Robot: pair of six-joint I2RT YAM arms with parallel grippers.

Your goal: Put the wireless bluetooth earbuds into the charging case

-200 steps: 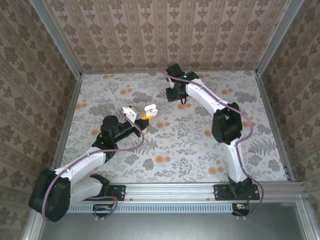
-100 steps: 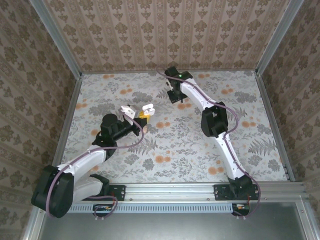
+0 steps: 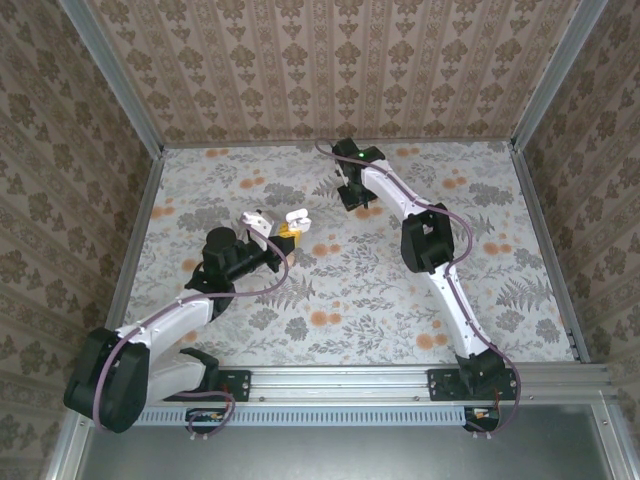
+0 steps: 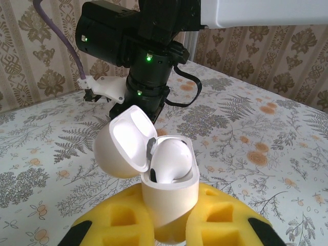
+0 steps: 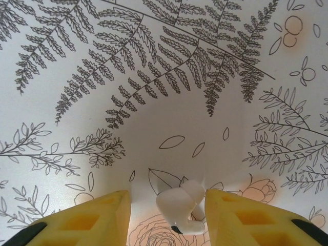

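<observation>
One earbud (image 5: 177, 205) lies on the floral table (image 5: 154, 77), toward its far side, directly between the yellow foam pads (image 5: 97, 220) of the right gripper (image 5: 167, 202). The jaws stand part open astride it, one pad touching or nearly so and the other apart, so no grip is made; the stance reads as a set-up for a pinch pickup. The left gripper (image 4: 171, 225) is clamped on the lower body of the charging case (image 4: 171, 187), holding it roughly upright with its lid (image 4: 123, 146) swung open, evidently to present the wells for loading. The earbud is tiny, glossy white and curved, with a dark spot near its lower end. A rounded white form sits in the case mouth; whether it is a seated earbud cannot be told
</observation>
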